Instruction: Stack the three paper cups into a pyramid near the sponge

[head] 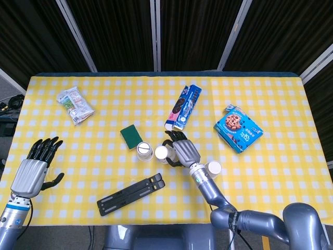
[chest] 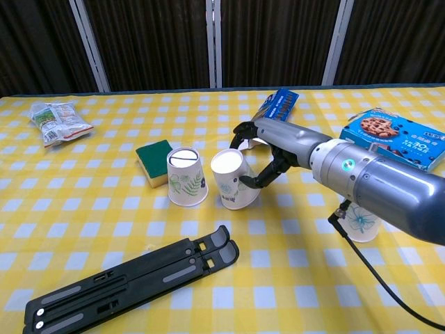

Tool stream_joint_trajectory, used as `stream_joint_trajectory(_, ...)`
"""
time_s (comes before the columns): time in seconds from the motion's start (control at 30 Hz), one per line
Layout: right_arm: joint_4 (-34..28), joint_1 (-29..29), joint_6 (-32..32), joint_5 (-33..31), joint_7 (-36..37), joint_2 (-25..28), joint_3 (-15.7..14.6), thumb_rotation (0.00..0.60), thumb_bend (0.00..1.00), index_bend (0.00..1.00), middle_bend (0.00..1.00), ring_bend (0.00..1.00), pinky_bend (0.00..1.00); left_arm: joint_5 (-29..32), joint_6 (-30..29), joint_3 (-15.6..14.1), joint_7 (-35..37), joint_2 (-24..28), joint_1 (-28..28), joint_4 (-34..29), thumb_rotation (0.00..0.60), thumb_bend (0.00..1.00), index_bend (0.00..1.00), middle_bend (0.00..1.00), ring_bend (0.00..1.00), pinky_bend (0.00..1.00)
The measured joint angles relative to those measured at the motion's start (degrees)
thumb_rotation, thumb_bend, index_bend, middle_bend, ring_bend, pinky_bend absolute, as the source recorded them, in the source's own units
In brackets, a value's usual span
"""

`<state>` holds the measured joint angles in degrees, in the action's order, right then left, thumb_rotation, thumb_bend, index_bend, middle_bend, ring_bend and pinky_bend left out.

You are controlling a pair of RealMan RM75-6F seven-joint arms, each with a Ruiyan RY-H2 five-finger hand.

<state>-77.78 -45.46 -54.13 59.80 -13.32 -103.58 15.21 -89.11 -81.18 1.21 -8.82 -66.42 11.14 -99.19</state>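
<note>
From the head view, our right hand (head: 183,151) wraps around a second paper cup (head: 162,152), setting it just beside the first paper cup (head: 143,151), which stands upside down close to the green sponge (head: 131,136). We judge these two are meant as the pyramid's base, hence the side-by-side placing. The third paper cup (head: 214,167) waits by our right forearm, apart from the others. Our left hand (head: 36,166) hovers at the worktop (head: 270,99) edge, fingers spread, holding nothing.

From the chest view, the right hand (chest: 268,156) has its fingers curled round the second cup (chest: 233,178), which tilts slightly and seems not yet fully settled. Both base cups are white with a leafy print, rims down; the first (chest: 186,177) stands touching or nearly touching the sponge (chest: 154,159). The third cup (chest: 361,224) is mostly hidden behind the arm. A black folding stand (chest: 132,282) lies in front.
</note>
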Motion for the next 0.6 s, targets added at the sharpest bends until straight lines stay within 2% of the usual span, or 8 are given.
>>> stream_joint_trajectory(0.6, 0.8, 0.0, -0.9, -0.8, -0.3, -1.2, 0.6, 0.600, 0.29, 0.40, 0.06, 0.00, 0.00, 0.2, 0.4, 0.0, -0.1, 0.1, 0.1, -0.1, 0.600, 0.28, 0.00, 0.00, 0.00, 0.00)
